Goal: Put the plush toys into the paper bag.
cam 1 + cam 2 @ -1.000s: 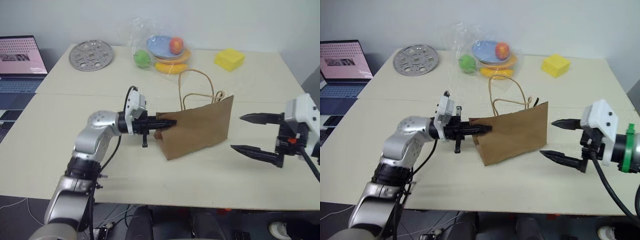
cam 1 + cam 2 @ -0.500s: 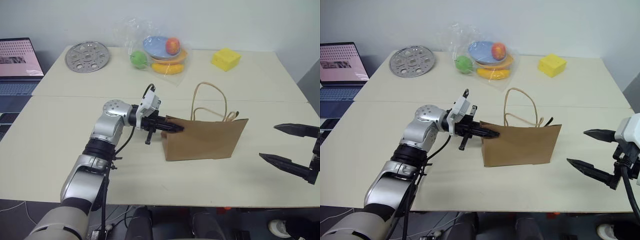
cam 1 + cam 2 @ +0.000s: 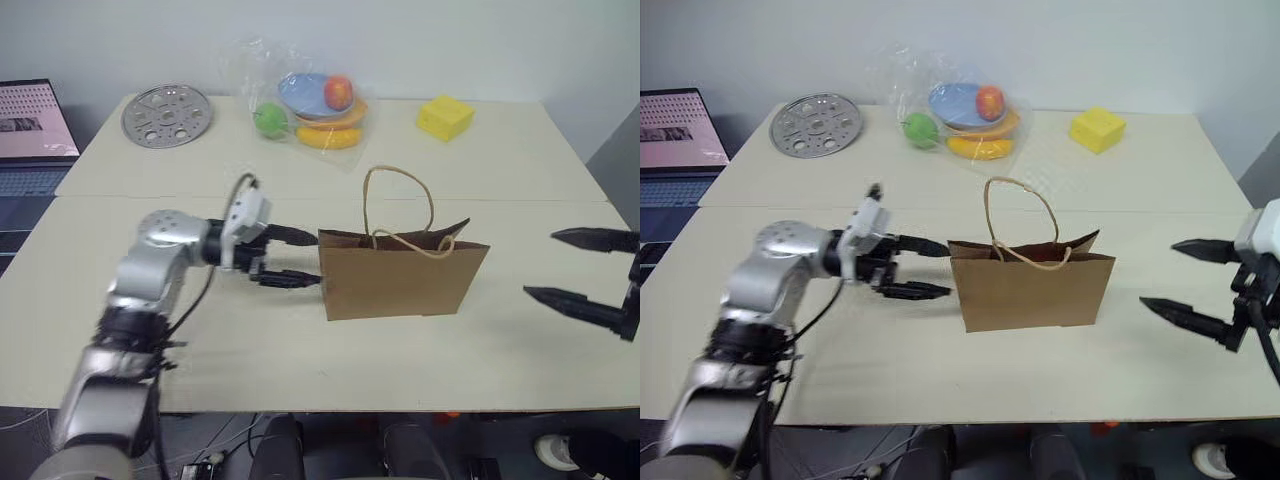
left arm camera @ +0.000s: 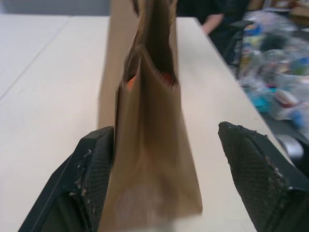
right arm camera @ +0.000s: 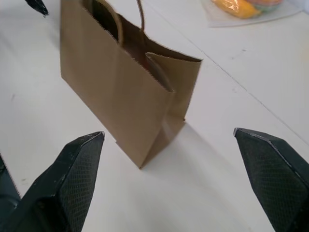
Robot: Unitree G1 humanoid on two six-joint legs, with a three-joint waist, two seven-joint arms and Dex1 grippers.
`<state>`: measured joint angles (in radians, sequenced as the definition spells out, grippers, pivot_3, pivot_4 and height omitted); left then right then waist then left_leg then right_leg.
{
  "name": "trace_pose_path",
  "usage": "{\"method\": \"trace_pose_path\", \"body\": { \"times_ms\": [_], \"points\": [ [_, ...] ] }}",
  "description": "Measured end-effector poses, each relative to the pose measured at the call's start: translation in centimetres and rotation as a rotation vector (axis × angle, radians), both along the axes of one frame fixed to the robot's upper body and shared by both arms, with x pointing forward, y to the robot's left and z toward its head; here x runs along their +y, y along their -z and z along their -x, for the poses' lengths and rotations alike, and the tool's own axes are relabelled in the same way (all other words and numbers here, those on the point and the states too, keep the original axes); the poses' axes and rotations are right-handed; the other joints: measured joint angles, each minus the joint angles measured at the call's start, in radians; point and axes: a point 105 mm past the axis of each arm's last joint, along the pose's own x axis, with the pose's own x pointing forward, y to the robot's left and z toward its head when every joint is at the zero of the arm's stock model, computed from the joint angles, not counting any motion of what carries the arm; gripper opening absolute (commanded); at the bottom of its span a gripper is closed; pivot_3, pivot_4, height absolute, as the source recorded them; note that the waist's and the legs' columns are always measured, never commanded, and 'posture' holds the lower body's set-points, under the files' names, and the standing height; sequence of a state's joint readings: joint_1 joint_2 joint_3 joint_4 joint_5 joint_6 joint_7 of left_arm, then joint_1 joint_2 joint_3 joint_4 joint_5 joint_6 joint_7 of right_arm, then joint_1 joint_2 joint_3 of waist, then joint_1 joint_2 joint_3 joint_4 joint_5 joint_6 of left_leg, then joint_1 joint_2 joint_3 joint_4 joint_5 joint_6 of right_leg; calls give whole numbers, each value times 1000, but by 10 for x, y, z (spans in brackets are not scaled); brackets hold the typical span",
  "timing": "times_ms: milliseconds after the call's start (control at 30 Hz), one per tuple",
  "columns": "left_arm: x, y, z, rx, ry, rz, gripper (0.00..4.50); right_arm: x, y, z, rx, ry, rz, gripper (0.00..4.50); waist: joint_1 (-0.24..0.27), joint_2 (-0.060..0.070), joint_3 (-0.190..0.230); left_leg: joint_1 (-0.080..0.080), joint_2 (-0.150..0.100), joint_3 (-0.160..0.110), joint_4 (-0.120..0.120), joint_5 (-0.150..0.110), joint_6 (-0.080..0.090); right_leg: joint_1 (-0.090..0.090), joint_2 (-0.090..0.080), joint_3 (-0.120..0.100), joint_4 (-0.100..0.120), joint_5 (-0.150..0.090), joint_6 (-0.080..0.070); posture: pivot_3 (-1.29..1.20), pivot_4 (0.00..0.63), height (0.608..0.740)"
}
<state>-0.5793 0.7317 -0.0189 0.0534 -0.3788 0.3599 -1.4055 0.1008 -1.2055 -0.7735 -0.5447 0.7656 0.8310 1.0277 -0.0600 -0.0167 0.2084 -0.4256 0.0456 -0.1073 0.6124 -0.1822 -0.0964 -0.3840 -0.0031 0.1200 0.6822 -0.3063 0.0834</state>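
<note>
Left eye view: the left gripper (image 3: 296, 257), which was clamped on the paper bag (image 3: 400, 280) a second ago, has let go and drawn left, fingers now spread and empty. That bag stands upright mid-counter (image 3: 300, 350), something orange inside. At far right, the right gripper (image 3: 578, 268) gapes wide, holding nothing.

Surface: pale cream table (image 3: 200, 340)
Middle: upright brown kraft paper bag (image 3: 400, 282)
Far edge: round perforated metal disc (image 3: 166, 114), clear plastic bag of toy fruit (image 3: 300, 100), yellow foam block (image 3: 445, 117)
</note>
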Motion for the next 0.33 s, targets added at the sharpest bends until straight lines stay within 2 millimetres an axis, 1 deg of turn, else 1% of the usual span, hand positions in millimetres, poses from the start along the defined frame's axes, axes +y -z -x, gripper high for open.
{"method": "trace_pose_path", "body": {
  "times_ms": [100, 167, 233, 267, 333],
  "points": [
    [23, -1, 6, -63, -133, -88, 3477, -11, 2, -7, 8, -12, 21, 4500, 8, 0, 0, 0, 0, 0, 0, 0, 0, 1, 0, 0, 0, 0, 1, 0, 150, 740],
    [46, 6, 18, -45, -236, -183, 3477, -20, 1, -12, 21, -39, 62, 4500, 4, 0, 0, 0, 0, 2, 0, 0, 0, 0, -1, 1, -1, 0, 1, 0, 150, 740],
    [68, 6, 28, -19, -333, -217, 3477, -34, -1, -18, 30, -30, 72, 4500, 2, 0, 0, 1, 0, 3, -1, 0, 0, 0, -1, 1, -1, 0, 0, 0, 150, 740],
    [74, 4, 32, -10, -361, -219, 3477, -40, -3, -19, 31, -23, 70, 4500, 2, 0, 1, 1, 0, 3, -1, 0, 0, 0, -1, 1, -1, -1, 0, 0, 150, 740],
    [83, -3, 40, -2, -407, -200, 3477, -40, -4, -23, 30, -54, 69, 4500, 5, 1, 1, 2, 0, 3, -1, 0, 0, 0, -1, 1, -1, -2, 1, 0, 150, 740]
  ]
}}
